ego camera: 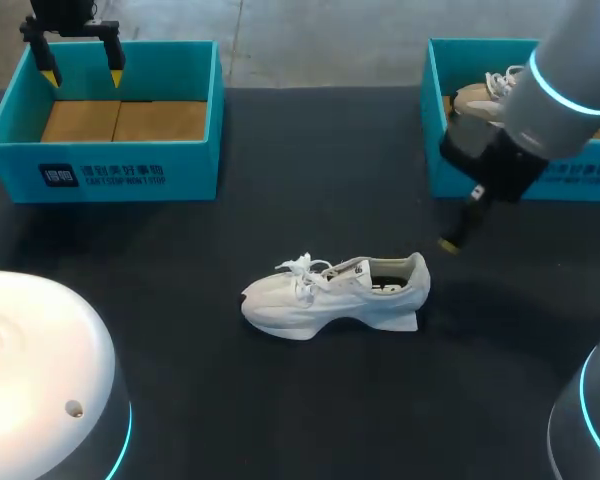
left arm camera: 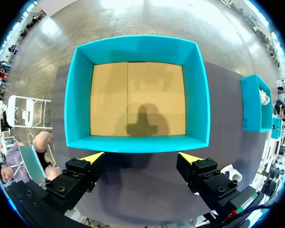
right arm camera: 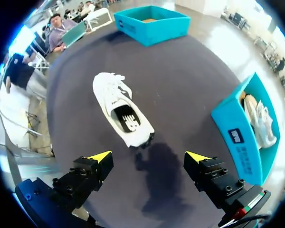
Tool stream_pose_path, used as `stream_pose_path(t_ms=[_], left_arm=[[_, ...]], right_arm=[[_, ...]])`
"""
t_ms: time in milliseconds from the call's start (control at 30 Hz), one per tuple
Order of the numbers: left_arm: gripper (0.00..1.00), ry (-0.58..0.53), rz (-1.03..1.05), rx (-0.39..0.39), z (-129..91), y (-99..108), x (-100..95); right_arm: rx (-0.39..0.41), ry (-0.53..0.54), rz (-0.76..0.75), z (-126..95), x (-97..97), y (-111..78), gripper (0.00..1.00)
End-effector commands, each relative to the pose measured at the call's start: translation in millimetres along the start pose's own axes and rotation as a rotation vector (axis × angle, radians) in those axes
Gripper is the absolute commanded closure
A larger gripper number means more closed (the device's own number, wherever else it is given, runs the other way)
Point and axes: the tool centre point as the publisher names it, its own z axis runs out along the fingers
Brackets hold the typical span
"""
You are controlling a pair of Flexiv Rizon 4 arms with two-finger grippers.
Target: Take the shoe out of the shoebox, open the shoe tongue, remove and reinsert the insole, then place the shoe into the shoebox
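A white sneaker (ego camera: 335, 295) stands on its sole near the middle of the dark surface (ego camera: 280, 400), toe to the left, heel to the right. Its laces (ego camera: 305, 268) lie loose over the tongue, and the collar is open onto a dark inside. Nothing touches it.

Just beyond the heel, to the right and a little farther off, the right jaws hang above the surface. They are spread wide with nothing between the 2 yellow tips (ego camera: 448, 243). In the right wrist view the sneaker lies ahead of these jaws, heel end nearest them.

At the far side stand 2 teal shoeboxes, well apart. The right shoebox (ego camera: 435, 150) holds a second, pale sneaker (ego camera: 477, 97), partly hidden by the right arm (ego camera: 570, 70). The left shoebox (ego camera: 100, 170) shows a brown cardboard floor (ego camera: 125, 120).

The left jaws are raised over the far left part of the left shoebox, also open and holding nothing. In the left wrist view that box lies just ahead of them, and their shadow falls on the cardboard.
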Motion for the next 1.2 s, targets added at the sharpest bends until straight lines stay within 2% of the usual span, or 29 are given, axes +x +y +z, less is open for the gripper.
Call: stream_pose_path(t_ms=[33, 500, 567, 667, 933, 1200], left_arm=[[0.00, 0.000, 0.000, 0.001, 0, 0, -0.3], [0.00, 0.000, 0.000, 0.001, 0, 0, -0.3], [0.00, 0.000, 0.000, 0.001, 0, 0, -0.3], [0.00, 0.000, 0.000, 0.001, 0, 0, -0.3], [0.00, 0.000, 0.000, 0.001, 0, 0, -0.3], [0.00, 0.000, 0.000, 0.001, 0, 0, -0.3]], right_arm=[[0.048, 0.052, 0.030, 3, -6.3, -5.3, 0.00], [0.048, 0.052, 0.030, 3, -6.3, -5.3, 0.00], [-0.013, 0.034, -0.008, 13, -11.8, -13.1, 0.00], [-0.127, 0.089, -0.066, 26, -13.1, -24.3, 0.00], [-0.219, 0.101, -0.195, 44, -15.9, -37.1, 0.00], [-0.340, 0.078, -0.252, 37, -29.6, -59.0, 0.00]])
